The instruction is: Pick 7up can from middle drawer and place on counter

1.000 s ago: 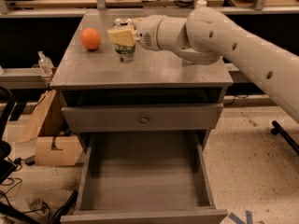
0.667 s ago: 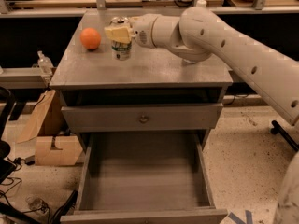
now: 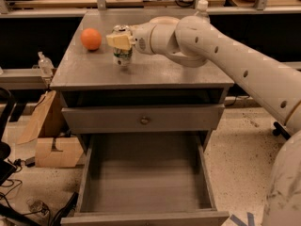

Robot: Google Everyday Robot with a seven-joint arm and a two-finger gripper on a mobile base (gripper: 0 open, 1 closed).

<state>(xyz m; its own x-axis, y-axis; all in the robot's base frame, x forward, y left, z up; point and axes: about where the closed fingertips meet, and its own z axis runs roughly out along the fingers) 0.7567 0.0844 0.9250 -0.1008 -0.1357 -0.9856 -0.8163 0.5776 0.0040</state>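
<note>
The 7up can (image 3: 122,54), white and green with a silver top, stands upright on the counter (image 3: 155,69) at its left middle, its base touching or just above the surface. My gripper (image 3: 120,40) reaches in from the right and its pale fingers (image 3: 117,40) are opening around the can's upper part. The middle drawer (image 3: 146,182) is pulled fully out below, and its grey floor holds nothing.
An orange (image 3: 91,38) lies on the counter left of the can. A clear bottle's cap (image 3: 202,5) shows behind my arm at the counter's back right. A shut drawer front with a round knob (image 3: 144,120) sits above the open drawer. Cardboard boxes (image 3: 51,149) lie on the floor at left.
My gripper, now opening around the can, has shifted slightly left and lower over the counter. The orange and the drawer have not moved.
</note>
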